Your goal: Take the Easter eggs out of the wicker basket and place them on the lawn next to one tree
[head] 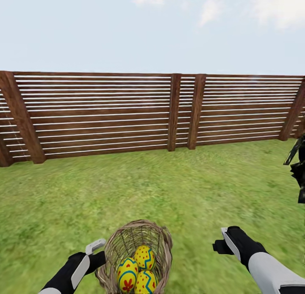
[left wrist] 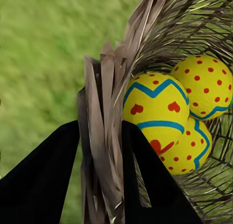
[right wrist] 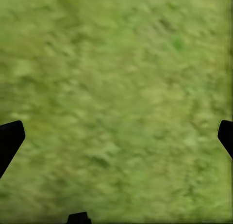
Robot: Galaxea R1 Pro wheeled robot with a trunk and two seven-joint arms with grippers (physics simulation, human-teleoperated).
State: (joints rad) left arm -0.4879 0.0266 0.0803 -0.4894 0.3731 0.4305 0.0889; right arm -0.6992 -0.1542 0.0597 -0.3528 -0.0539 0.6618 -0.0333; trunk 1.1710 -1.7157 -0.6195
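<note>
The wicker basket (head: 127, 239) hangs in front of me, tilted, above the lawn (head: 169, 188). My left gripper (head: 99, 253) is shut on its rim. In the left wrist view its two black fingers (left wrist: 48, 175) clamp the woven rim (left wrist: 104, 88), one outside and one inside. All three Easter eggs lie inside the basket: one dotted (head: 145, 256), one with a red flower (head: 127, 276), one with zigzags (head: 145, 282). They show up close as a zigzag egg (left wrist: 155, 105), a dotted egg (left wrist: 204, 83) and a lower egg (left wrist: 187, 151). My right gripper (head: 223, 243) is open and empty over grass (right wrist: 119, 88).
A brown slatted wooden fence (head: 169, 112) closes off the garden across the back. A dark, blocky plant (head: 298, 167) pokes in at the right edge. Open grass stretches between me and the fence.
</note>
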